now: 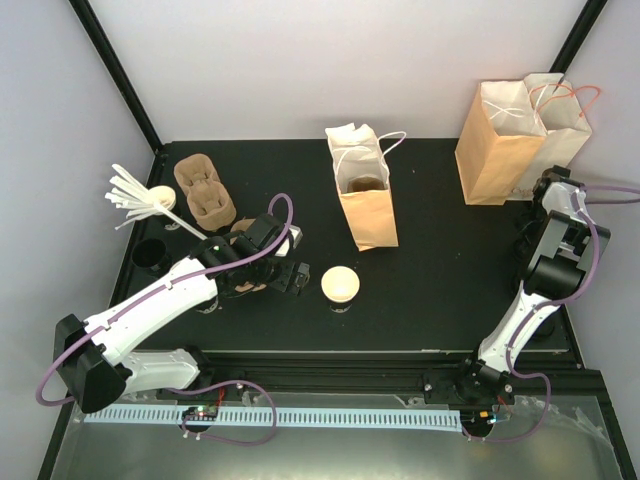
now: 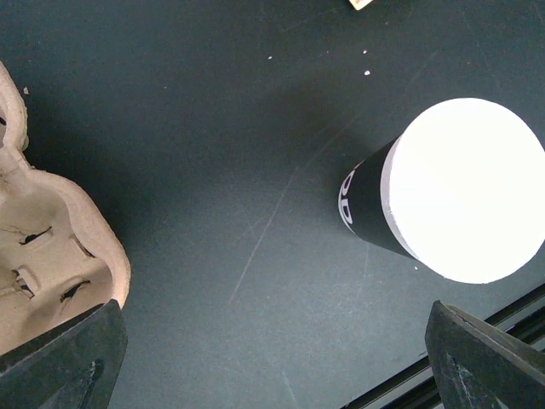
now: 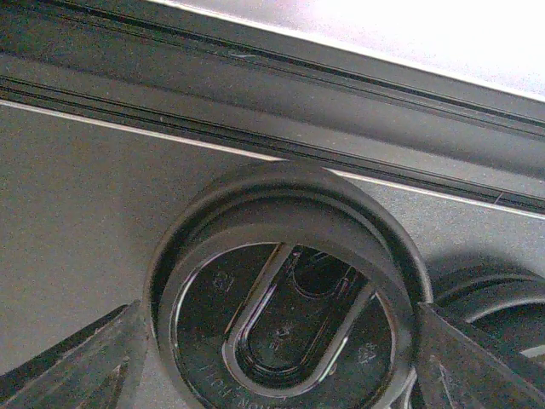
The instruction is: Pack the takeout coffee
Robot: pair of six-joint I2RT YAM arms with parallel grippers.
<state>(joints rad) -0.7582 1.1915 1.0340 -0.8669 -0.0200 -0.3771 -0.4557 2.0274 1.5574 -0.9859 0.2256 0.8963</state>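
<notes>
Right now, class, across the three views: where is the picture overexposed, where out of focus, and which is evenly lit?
Left wrist view: the top of the cup is blown out to plain white. Right wrist view: glare washes out the upper right corner, and the right tool's fingers are out of focus beside the black lid. Top view: evenly lit, sharp, only soft shadows.

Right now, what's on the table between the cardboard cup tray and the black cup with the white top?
Only bare tabletop separates tray and cup, seen in the left wrist view.
</notes>
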